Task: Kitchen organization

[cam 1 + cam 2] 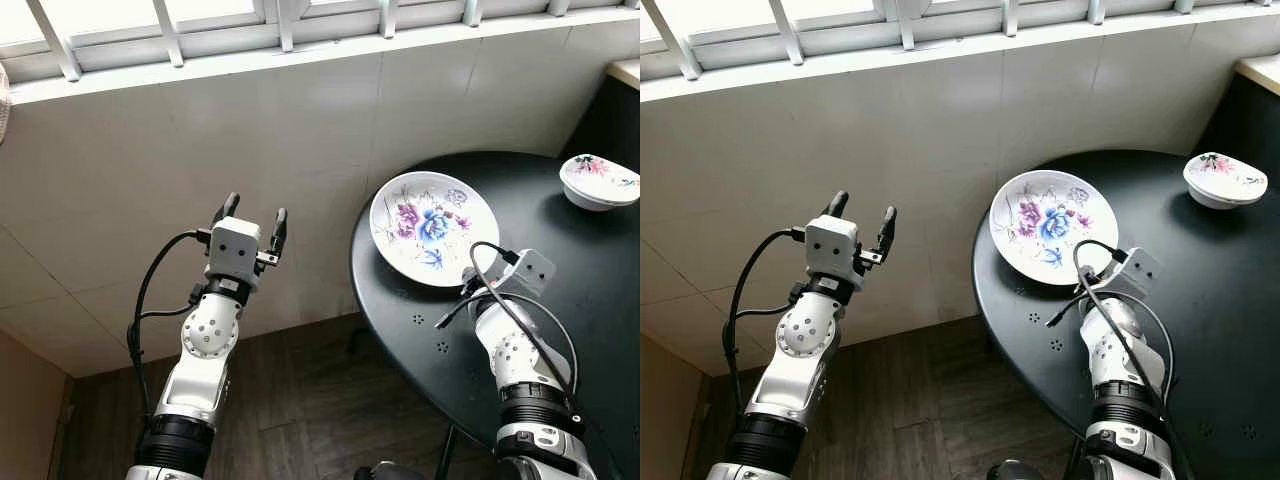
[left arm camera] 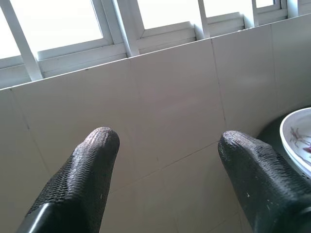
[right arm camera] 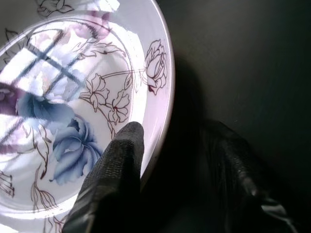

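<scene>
plate point(image 1: 432, 226) rim between right end effector point(image 3: 170, 160) fingers

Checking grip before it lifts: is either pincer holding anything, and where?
Right pincer straddles the plate rim, one finger inside, one outside; whether it's clamped cannot be told. Left pincer is open, holding nothing.

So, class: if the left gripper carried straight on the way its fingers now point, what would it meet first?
Most likely the tiled wall under the window; the open left gripper faces it with nothing between, though the distance is unclear.

The left gripper point(image 1: 252, 216) was raised with fingers spread wide; the right gripper point(image 3: 170, 160) reached forward, fingers parted.
</scene>
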`<state>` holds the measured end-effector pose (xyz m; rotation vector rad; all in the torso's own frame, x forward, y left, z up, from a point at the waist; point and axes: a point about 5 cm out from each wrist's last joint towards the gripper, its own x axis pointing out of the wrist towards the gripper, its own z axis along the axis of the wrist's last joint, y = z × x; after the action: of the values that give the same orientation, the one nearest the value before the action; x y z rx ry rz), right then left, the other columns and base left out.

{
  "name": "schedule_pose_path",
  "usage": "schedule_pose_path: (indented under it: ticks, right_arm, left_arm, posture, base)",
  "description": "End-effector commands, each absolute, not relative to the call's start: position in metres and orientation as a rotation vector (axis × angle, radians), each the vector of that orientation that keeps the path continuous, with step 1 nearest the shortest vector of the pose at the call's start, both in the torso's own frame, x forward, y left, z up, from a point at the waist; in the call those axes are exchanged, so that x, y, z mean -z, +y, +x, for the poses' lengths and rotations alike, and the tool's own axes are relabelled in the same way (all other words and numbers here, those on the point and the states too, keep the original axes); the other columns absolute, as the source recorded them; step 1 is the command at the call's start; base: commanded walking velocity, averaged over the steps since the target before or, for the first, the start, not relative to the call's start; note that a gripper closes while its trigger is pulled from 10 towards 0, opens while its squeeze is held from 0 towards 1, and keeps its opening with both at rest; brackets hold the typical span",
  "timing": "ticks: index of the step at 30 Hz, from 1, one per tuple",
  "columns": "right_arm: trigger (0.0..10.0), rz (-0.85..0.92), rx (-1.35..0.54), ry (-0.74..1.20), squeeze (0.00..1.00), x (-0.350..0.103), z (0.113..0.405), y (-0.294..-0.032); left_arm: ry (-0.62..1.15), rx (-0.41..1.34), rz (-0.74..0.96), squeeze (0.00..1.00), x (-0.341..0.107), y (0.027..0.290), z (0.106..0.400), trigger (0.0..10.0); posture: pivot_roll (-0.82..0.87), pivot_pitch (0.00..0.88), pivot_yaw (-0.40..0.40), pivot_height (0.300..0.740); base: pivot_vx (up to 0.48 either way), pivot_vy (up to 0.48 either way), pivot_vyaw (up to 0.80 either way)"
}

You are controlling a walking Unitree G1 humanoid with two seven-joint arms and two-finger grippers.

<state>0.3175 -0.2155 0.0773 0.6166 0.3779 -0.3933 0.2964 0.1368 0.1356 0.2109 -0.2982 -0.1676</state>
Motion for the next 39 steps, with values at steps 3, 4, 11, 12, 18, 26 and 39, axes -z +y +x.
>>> schedule_pose_path:
  ticks: [3,4,11,12,18,26,39]
  right_arm:
    - [0.0,0.693,0.387,0.445,0.0,-0.067,0.315,-0.207]
    - [0.0,0.704,0.384,0.438,0.0,-0.068,0.316,-0.207]
    - [0.0,0.797,0.401,0.424,0.0,-0.071,0.317,-0.205]
    - [0.0,0.811,0.403,0.422,0.0,-0.072,0.318,-0.205]
    - [0.0,0.849,0.411,0.317,0.0,-0.086,0.322,-0.211]
    - [0.0,0.807,0.36,0.154,0.0,-0.112,0.327,-0.21]
    - [0.0,0.607,0.16,-0.083,0.0,-0.152,0.33,-0.193]
  left_arm:
    - [-0.282,0.166,0.233,0.0,-0.134,0.136,0.299,10.0]
    - [-0.281,0.166,0.234,0.0,-0.134,0.136,0.299,10.0]
    - [-0.281,0.163,0.24,0.0,-0.134,0.137,0.3,10.0]
    - [-0.28,0.163,0.24,0.0,-0.134,0.137,0.3,10.0]
    - [-0.28,0.162,0.242,0.0,-0.134,0.137,0.3,10.0]
    - [-0.279,0.16,0.243,0.0,-0.134,0.137,0.3,10.0]
    - [-0.269,0.156,0.222,0.0,-0.132,0.136,0.3,10.0]
  posture:
    - [-0.09,0.023,0.026,0.74]
    - [-0.09,0.023,0.026,0.74]
    - [-0.09,0.022,0.027,0.74]
    - [-0.09,0.022,0.027,0.74]
    - [-0.09,0.022,0.028,0.74]
    - [-0.09,0.024,0.027,0.74]
    - [-0.09,0.016,0.024,0.74]
  base:
    - [0.0,0.0,0.0]
    - [0.0,0.0,0.0]
    - [0.0,0.0,0.0]
    - [0.0,0.0,0.0]
    - [0.0,0.0,0.0]
    - [0.0,0.0,0.0]
    - [0.0,0.0,0.0]
